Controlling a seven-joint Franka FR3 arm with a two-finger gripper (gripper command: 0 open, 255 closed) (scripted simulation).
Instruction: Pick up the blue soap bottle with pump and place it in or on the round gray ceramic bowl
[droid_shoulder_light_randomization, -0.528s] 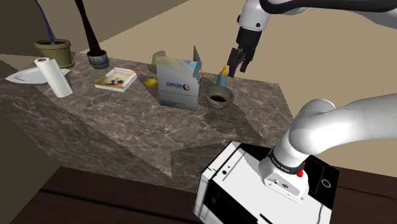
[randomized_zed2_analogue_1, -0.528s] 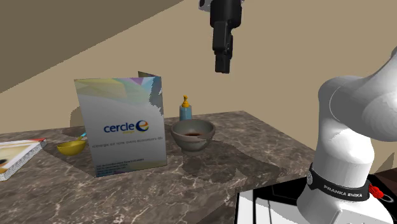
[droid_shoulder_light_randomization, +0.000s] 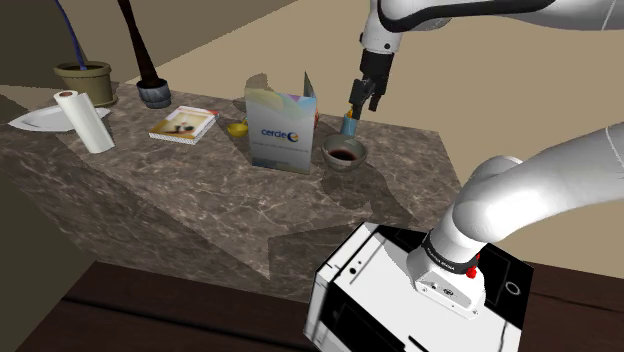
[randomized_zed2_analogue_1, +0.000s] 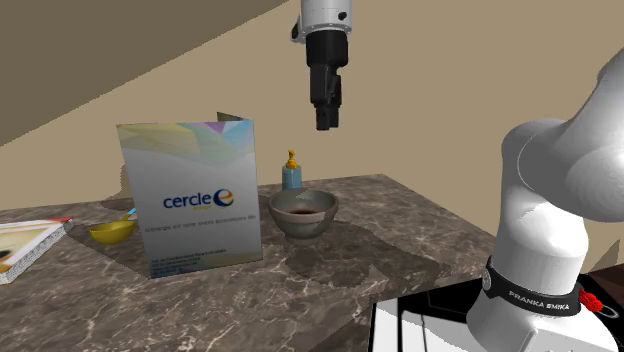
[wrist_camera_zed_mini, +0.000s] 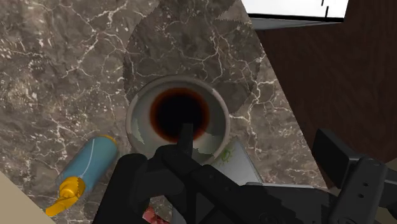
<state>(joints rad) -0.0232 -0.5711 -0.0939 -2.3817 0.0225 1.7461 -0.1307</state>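
We see the white arm (droid_shoulder_light_randomization: 520, 190) bent sharply, its upper links reaching across high above. The black gripper (randomized_zed2_analogue_1: 324, 124) hangs at its end and points down, in free air.

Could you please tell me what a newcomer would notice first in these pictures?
The black tool hangs above a blue soap bottle with a yellow pump and a round grey bowl with a dark inside. A tall colourful folded "cercle" leaflet stands beside them on the marbled counter.
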